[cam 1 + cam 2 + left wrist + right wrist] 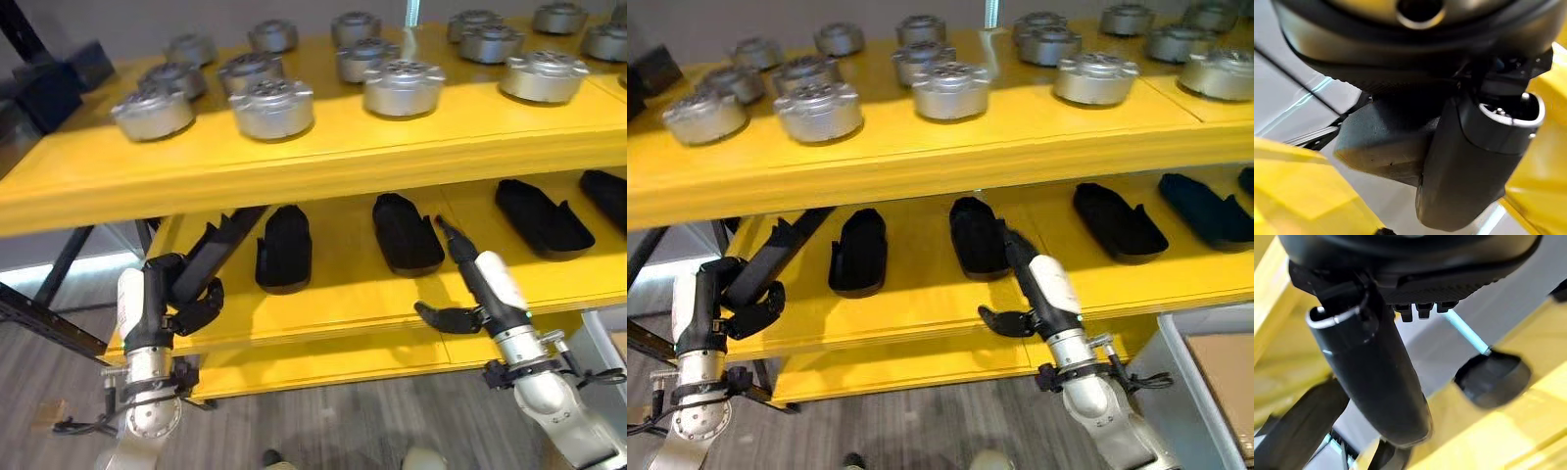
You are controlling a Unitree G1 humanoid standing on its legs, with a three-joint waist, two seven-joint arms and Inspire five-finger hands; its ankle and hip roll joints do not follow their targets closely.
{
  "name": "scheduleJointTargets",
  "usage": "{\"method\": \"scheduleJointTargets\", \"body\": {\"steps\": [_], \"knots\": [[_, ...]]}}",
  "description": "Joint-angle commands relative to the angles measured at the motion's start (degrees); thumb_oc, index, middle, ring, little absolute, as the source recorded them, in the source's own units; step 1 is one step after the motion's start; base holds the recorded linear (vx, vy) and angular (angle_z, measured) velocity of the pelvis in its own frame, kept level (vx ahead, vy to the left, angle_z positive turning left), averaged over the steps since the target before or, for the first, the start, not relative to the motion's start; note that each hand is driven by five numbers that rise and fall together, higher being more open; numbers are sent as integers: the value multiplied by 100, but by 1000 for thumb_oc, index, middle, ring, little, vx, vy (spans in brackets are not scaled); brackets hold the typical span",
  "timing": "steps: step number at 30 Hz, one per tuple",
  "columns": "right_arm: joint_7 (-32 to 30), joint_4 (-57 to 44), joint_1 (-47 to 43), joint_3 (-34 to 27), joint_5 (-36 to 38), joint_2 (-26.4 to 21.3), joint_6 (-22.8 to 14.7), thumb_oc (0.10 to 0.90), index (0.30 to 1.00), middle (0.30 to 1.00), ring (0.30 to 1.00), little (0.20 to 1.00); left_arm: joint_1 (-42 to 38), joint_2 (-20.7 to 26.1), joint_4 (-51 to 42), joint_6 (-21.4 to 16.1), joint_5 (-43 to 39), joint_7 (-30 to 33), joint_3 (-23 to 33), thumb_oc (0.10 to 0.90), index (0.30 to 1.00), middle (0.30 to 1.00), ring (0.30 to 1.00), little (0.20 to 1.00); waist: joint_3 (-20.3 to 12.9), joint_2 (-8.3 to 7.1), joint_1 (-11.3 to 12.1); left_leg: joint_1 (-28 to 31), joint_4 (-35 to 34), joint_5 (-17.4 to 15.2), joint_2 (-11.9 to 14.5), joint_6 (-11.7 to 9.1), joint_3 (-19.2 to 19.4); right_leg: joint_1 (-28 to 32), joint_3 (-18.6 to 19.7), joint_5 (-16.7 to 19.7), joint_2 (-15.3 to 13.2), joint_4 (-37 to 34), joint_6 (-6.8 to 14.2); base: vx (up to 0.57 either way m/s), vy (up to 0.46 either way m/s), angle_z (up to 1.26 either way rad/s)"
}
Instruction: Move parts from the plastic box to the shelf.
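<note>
A long black part (223,243) leans tilted over the left end of the lower yellow shelf (343,294), and my left hand (199,304) is shut on its lower end. In the left wrist view the thumb (1474,161) lies against that dark part (1383,142). My right hand (458,255) is open, fingers straight, and points up at the shelf just right of another black part (407,233) that lies flat there. It holds nothing. The right wrist view shows its thumb (1371,377) with a black part (1493,377) beyond.
More black parts (284,250) (542,217) lie in a row on the lower shelf. Several round silver parts (271,108) stand on the upper shelf (294,162). A pale box rim (1176,338) shows at the lower right. Black frame struts (59,269) stand at the left.
</note>
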Motion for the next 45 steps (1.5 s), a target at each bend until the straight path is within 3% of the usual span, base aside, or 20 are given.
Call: {"method": "scheduleJointTargets", "body": {"steps": [1,5,10,16,24,30,38,45], "knots": [[-252,-619,-398,-730,224,-2,-481,900,1000,1000,1000,1000,-504,188,-664,-474,176,228,562,400,300,300,300,300,-239,160,8,-126,184,-120,404,83,-355,688,-591,-227,286,-201,-337,116,230,26],[-287,-641,-509,-608,370,143,-394,900,1000,1000,1000,1000,-576,171,-636,-164,-31,301,487,400,300,300,300,300,-261,128,80,-48,239,-314,166,148,-500,818,-515,-48,164,-421,-233,133,171,13],[-627,-812,-888,-446,-51,214,-82,900,1000,1000,1000,1000,-682,144,-523,-285,31,460,383,400,300,300,300,300,-161,94,231,-112,328,-371,130,173,-494,810,-598,44,72,-482,-168,77,42,1],[-1199,-793,-2031,-499,-826,-124,200,900,1000,1000,1000,1000,-1489,326,-545,-315,364,917,119,400,300,300,300,300,312,74,477,-1159,890,-304,291,62,-715,4,-617,-143,125,89,-183,-168,-58,0],[-467,-920,-3574,-28,-1295,-761,123,900,1000,1000,1000,1000,-2707,806,-308,137,564,1215,-210,400,300,300,300,300,950,32,548,-2194,1656,-295,405,-37,-1008,-957,-580,-466,237,1132,-329,-136,-58,3],[-54,-1022,-4723,496,-1905,-1300,-232,900,1000,1000,1000,1000,-3672,1122,141,450,633,1639,-428,400,300,300,300,300,1488,-24,605,-2913,1968,-286,323,-52,-1153,-1959,-626,-608,240,1871,-410,-163,-27,2],[222,-1224,-5616,843,-2224,-1691,-264,900,1000,1000,1000,1000,-4755,1488,887,973,93,1940,-441,400,300,300,300,300,1863,-154,576,-3535,2248,-367,191,20,-1132,-2809,-641,-719,187,2445,-433,-116,-15,3],[265,-1340,-5912,737,-2715,-1681,-329,900,1000,1000,1000,1000,-5360,1497,1703,955,-247,2324,-336,400,300,300,300,300,1902,-211,506,-3820,2296,-409,166,89,-1043,-3147,-625,-681,237,2527,-462,-47,-1,2]]}}
